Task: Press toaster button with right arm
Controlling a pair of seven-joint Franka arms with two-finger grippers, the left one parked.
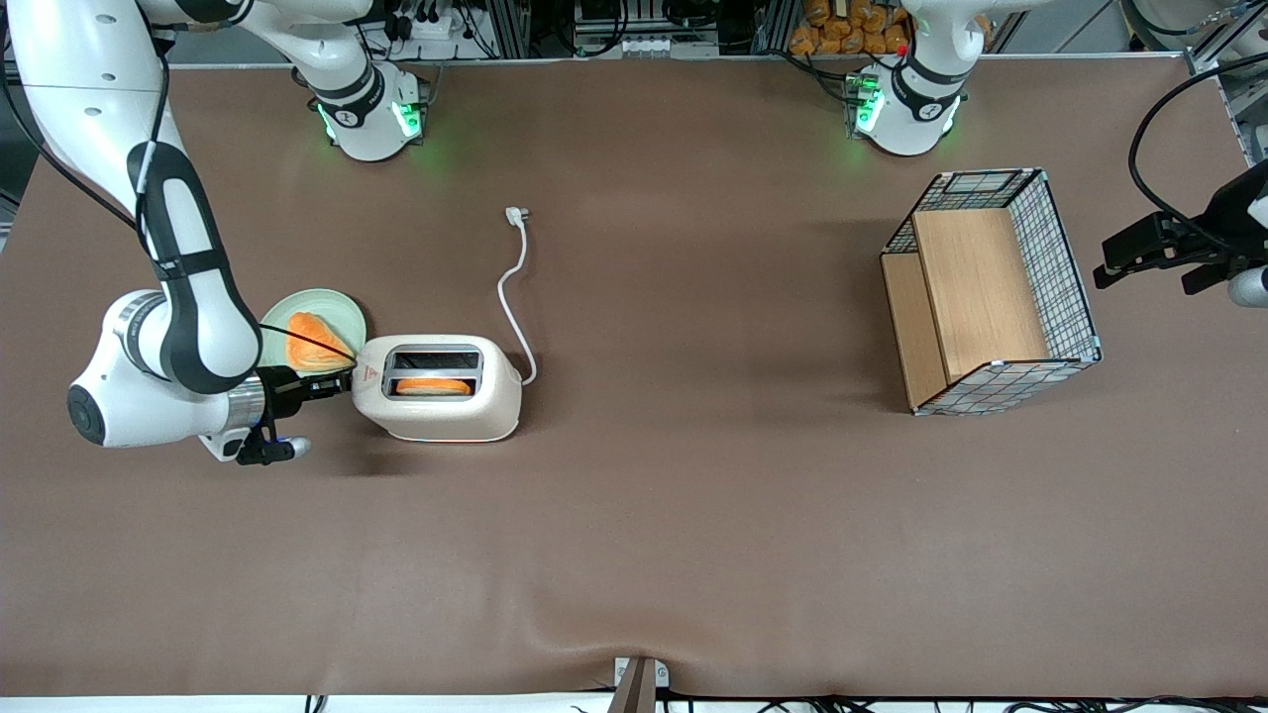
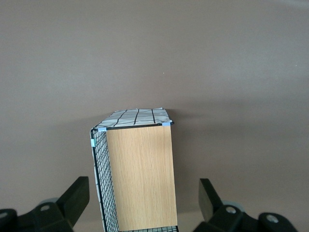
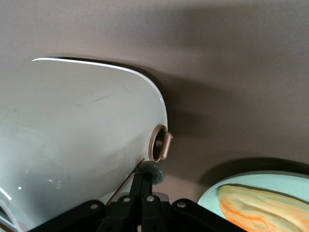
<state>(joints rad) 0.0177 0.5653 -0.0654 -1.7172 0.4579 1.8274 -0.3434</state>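
Note:
The cream-white toaster stands on the brown table with an orange slice in the slot nearer the front camera. The right arm reaches in low at the toaster's narrow end by the red mark. My gripper is shut, its fingers pressed together and empty. Their tips meet the small grey button on the toaster's end wall, just beside a bronze round knob.
A pale green plate with an orange bread piece lies right beside the gripper, farther from the front camera. The white cord and plug trail away from the toaster. A wire basket with wooden panels stands toward the parked arm's end.

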